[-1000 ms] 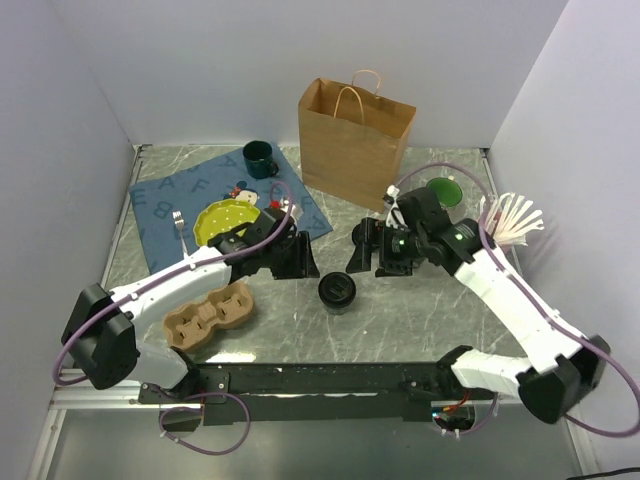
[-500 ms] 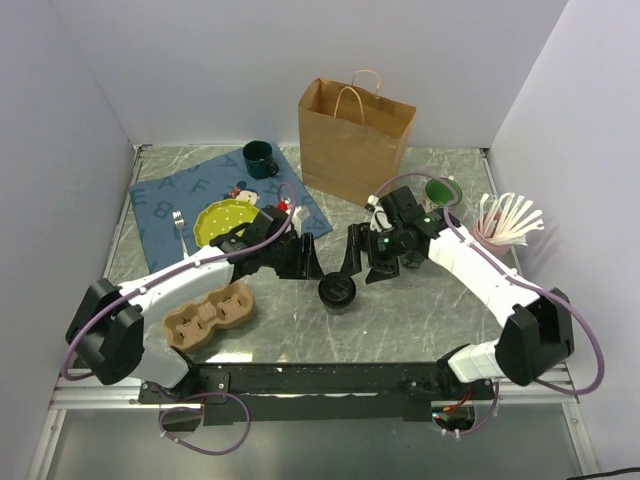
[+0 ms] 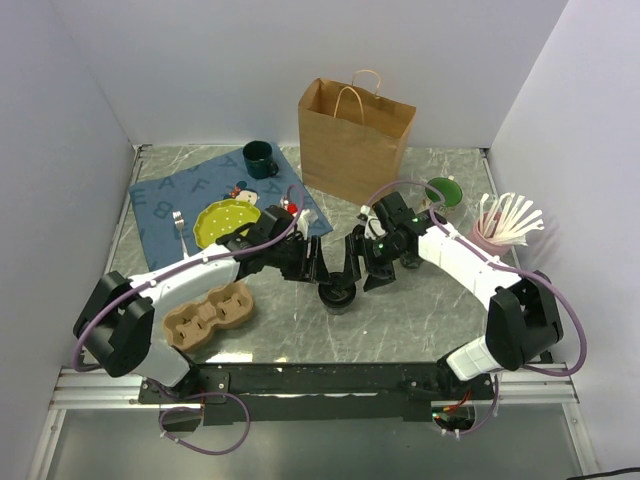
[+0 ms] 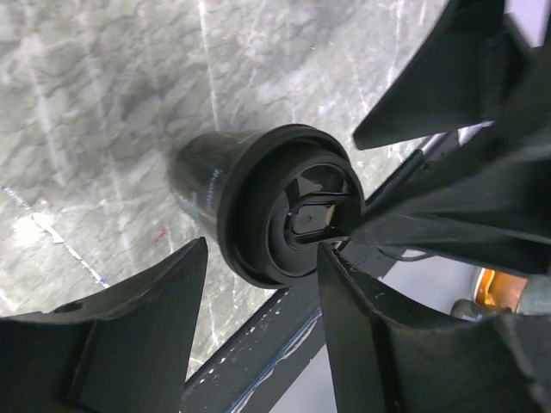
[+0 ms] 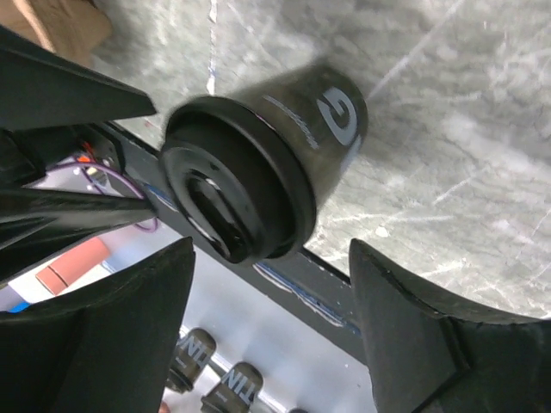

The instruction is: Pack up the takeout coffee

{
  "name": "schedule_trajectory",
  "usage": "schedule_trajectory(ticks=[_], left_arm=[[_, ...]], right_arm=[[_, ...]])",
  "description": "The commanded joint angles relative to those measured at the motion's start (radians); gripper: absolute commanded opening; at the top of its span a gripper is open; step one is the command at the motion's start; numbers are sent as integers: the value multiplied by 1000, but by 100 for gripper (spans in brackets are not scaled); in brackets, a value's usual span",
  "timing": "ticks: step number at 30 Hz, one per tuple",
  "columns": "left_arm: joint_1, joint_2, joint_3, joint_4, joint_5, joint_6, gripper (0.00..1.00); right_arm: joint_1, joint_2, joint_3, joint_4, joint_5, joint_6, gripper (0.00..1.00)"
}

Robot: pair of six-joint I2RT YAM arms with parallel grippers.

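Black-lidded takeout coffee (image 3: pixel 337 292) stands upright on the grey marbled bench (image 3: pixel 420 325), front middle, well apart from the brown paper bag (image 3: pixel 352 140) at the back.

Left pincer (image 3: pixel 318 268) sits at the cup's left side and right pincer (image 3: pixel 358 270) at its right. Both tilt down toward the lid.

Left wrist view: fingers (image 4: pixel 129 335) spread, lid framed between the tips, no contact visible.

Right wrist view: fingers (image 5: pixel 112 335) spread wide, bare bench showing on either side of the cup. Nothing pinched. Cup wall bears a pale mark shaped like a G.

Elsewhere on the bench:
- Cardboard cup carrier (image 3: pixel 208 315) at front left, under the left arm.
- Blue mat (image 3: pixel 165 205) behind it, with a yellow-green dish (image 3: pixel 225 220) on it.
- Dark green mug (image 3: pixel 260 158) on the mat's far corner.
- White mug (image 3: pixel 442 192), green inside, at right, near a pink holder (image 3: pixel 490 235) of pale utensils.
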Motion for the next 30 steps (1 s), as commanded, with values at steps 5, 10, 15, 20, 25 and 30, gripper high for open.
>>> schedule_trajectory(ticks=[5, 10, 15, 20, 25, 30], left_arm=[[2, 20, -21, 91, 56, 22, 60], [2, 46, -33, 115, 79, 19, 60], [2, 72, -41, 124, 70, 23, 60], [2, 101, -47, 140, 69, 22, 59], [2, 123, -51, 157, 81, 20, 58], [2, 135, -36, 157, 75, 20, 58]], right_arm=[[-3, -14, -32, 44, 5, -15, 75], [-3, 3, -26, 55, 3, -17, 70], [-3, 19, -34, 66, 11, -15, 66], [-3, 22, -58, 93, 7, -8, 63], [-3, 24, -70, 106, 11, -12, 56], [-3, 24, -87, 116, 17, -14, 50]])
